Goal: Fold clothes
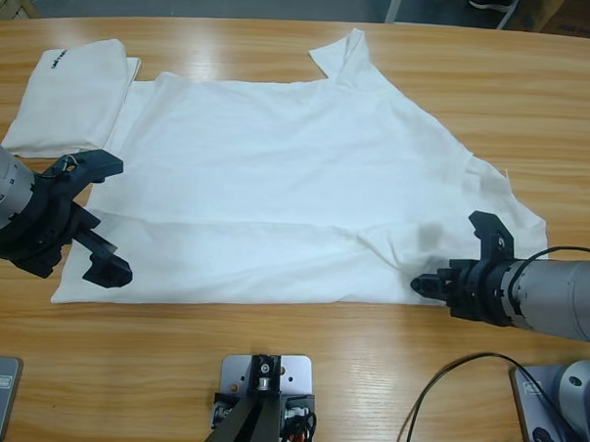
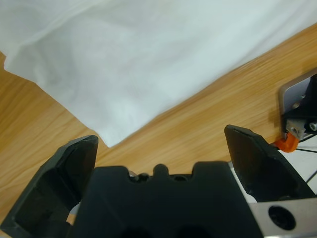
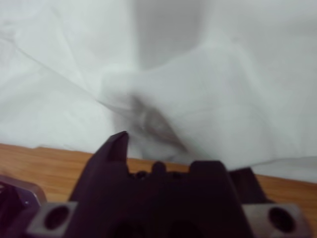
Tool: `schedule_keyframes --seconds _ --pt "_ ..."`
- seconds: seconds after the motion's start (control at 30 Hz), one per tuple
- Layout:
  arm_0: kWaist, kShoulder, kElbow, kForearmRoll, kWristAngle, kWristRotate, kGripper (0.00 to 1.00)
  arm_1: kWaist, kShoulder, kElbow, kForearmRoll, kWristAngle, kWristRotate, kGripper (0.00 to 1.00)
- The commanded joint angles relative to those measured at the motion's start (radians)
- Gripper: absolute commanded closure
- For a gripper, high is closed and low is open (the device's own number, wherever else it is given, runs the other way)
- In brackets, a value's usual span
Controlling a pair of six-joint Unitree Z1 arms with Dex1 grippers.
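The left gripper point(image 1: 88, 212) is hovering with jaws spread wide at the spread shirt's point(image 1: 277, 181) 8 o'clock corner; the right gripper point(image 1: 460, 258) is gaping at its 4 o'clock edge.

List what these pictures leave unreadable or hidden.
- Lettering on the folded shirt: high view, too small to read.
- Right gripper: right wrist view, its far jaw goes under the spread shirt, so any grip is unclear.
- Spread shirt's left edge under the left gripper: high view, gripper covers part of it.

two white T-shirts point(image 1: 297, 182) point(image 1: 70, 94), two claws point(image 1: 94, 217) point(image 1: 460, 258), one table point(image 1: 536, 94)
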Motion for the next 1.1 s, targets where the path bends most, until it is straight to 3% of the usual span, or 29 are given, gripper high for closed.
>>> schedule_keyframes --seconds 0.03,0.3,0.47,0.6,0.77,0.93,1.1 --pt "-0.007 0.041 0.016 -0.024 -0.003 0.064 0.0 0.013 -0.098 0.023 0.056 -0.054 -0.032 1.0" --pt "-0.007 0.073 0.064 -0.071 -0.043 0.127 0.0 0.013 -0.055 0.061 -0.016 -0.121 -0.029 1.0" --pt "-0.007 0.073 0.067 -0.077 -0.044 0.134 0.0 0.013 -0.075 0.069 -0.054 -0.098 -0.03 1.0" --pt "-0.007 0.054 0.089 -0.08 -0.044 0.117 0.0 0.013 -0.239 -0.002 0.096 -0.062 0.015 1.0" --pt "-0.007 0.066 0.108 -0.113 -0.044 0.099 0.0 0.013 -0.382 -0.086 0.3 0.015 0.188 1.0" --pt "-0.007 0.068 0.11 -0.114 -0.044 0.099 0.0 0.012 -0.373 -0.062 0.256 0.114 0.277 1.0" --pt "-0.007 0.08 0.111 -0.121 -0.044 0.102 0.0 0.012 -0.212 -0.036 0.062 0.171 0.307 1.0"
